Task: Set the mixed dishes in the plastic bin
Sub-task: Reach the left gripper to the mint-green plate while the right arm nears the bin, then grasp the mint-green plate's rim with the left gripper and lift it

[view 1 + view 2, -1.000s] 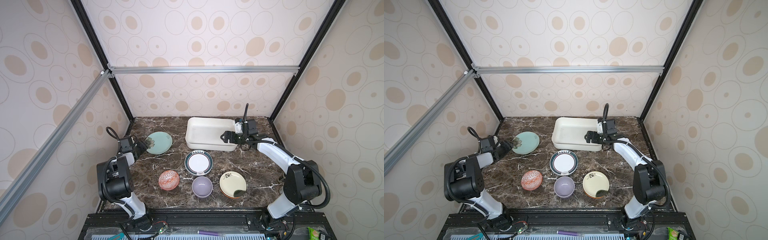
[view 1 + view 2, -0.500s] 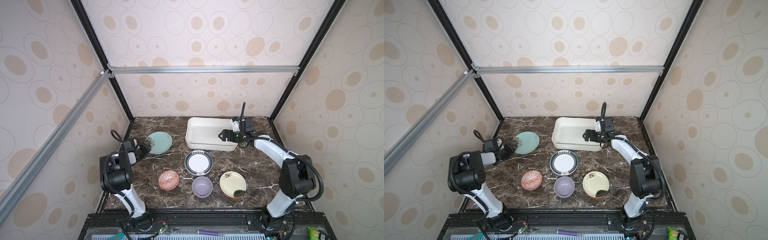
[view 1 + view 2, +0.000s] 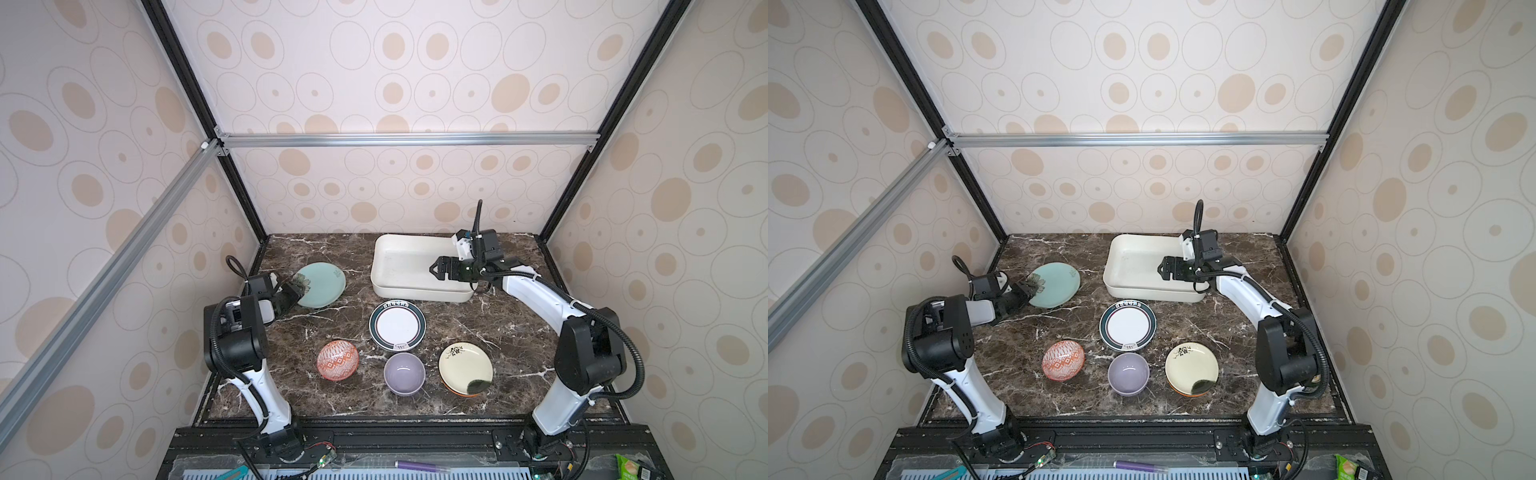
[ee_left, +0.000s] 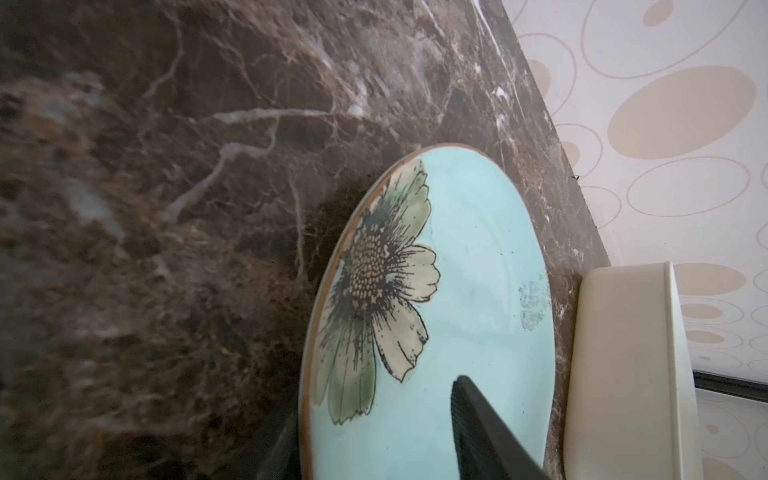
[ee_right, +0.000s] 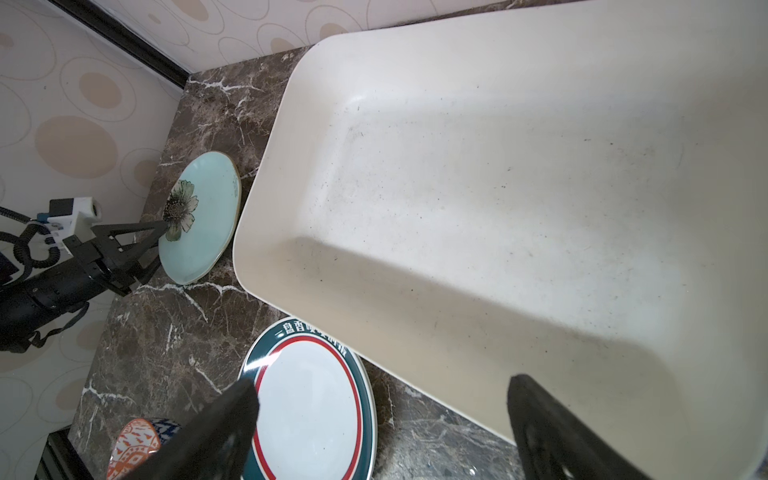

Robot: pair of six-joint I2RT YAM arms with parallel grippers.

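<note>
The pale teal plate with a painted flower lies at the table's left. My left gripper is open and straddles the plate's near rim. One finger is over the plate and the other outside the rim. My right gripper hangs open and empty over the white plastic bin, which holds nothing. In front of the bin lie a green-rimmed white plate, a red-white bowl, a lavender bowl and a cream floral plate.
An orange edge shows under the cream floral plate. Patterned walls and black frame posts close in the marble table at left, back and right. The bin's side stands just beyond the teal plate. A purple pen lies on the front rail.
My left gripper has slid forward onto the teal plate's rim and its jaws have narrowed. The right gripper has shifted a little leftward over the bin, still open.
</note>
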